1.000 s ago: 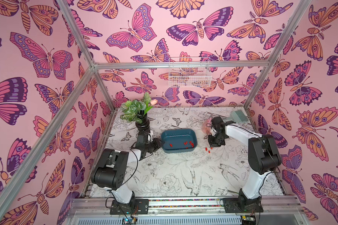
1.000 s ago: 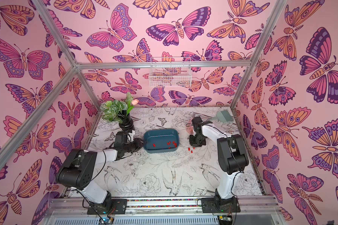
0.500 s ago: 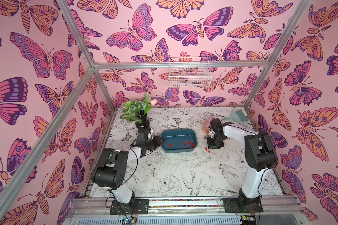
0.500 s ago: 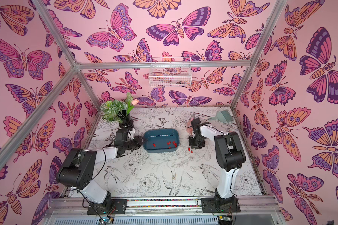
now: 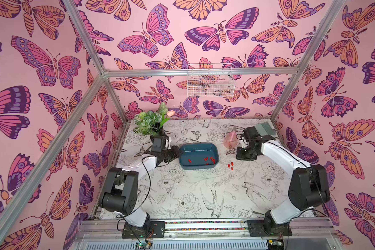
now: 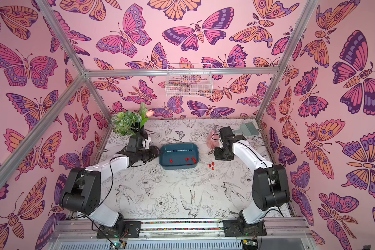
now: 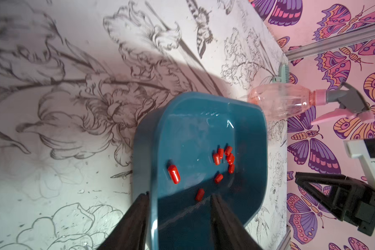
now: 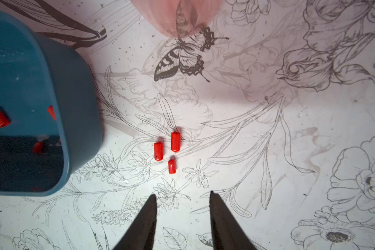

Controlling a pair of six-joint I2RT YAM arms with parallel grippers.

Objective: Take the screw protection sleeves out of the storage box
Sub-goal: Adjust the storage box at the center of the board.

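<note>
Top view: storage box [image 5: 195, 149] on worktop [image 5: 193, 194], most screw protection sleeves [image 5: 206, 159] inside, three beside it. Left wrist: left gripper [image 7: 180, 194] partly open, straddling box wall. Right wrist: right gripper [image 8: 182, 193] partly open, empty, near those three. Tiny, light, probably slippery; pinch across barrel.

Tabletop [image 5: 193, 190] in front of box [image 5: 198, 144] lay open, wide room. Left gripper [image 7: 180, 194] straddled box's left wall, jaws apart. Right of box: 3 loose caps [image 8: 169, 149], & right gripper [image 8: 182, 193], jaws apart. Spray bottle [image 5: 231, 140] stood off box's far right corner, plant [image 5: 149, 123] off far left.
</note>
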